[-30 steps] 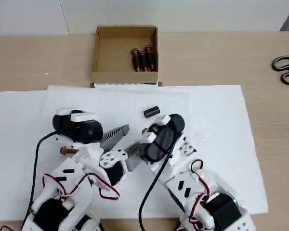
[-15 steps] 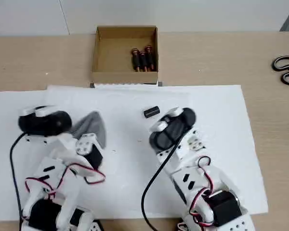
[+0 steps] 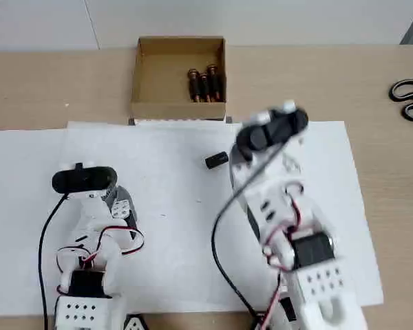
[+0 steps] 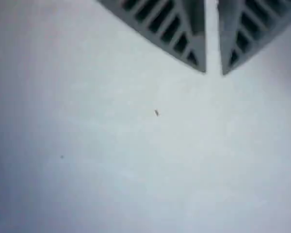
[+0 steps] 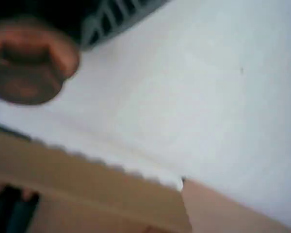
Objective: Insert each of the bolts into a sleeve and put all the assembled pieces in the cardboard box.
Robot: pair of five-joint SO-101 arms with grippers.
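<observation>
The cardboard box (image 3: 146,75) stands at the back with three assembled pieces (image 3: 204,84) in its right part. A loose black sleeve (image 3: 217,159) lies on the white paper. My right arm (image 3: 272,130) reaches over the paper's far edge just right of the box. In the right wrist view my right gripper (image 5: 48,39) is shut on a copper-headed bolt (image 5: 29,63) with a dark part behind it, near the box wall (image 5: 87,194). My left arm (image 3: 86,180) is drawn back at the left. My left gripper (image 4: 214,72) is shut over bare paper, holding nothing.
Black scissors (image 3: 409,96) lie on the wooden table at the far right. The white paper (image 3: 172,227) covers the table's middle and front. Cables hang from both arms near the front edge.
The two arms, close together at the centre a second ago, have parted. The left arm pulled back to the left; the right arm swung up toward the box.
</observation>
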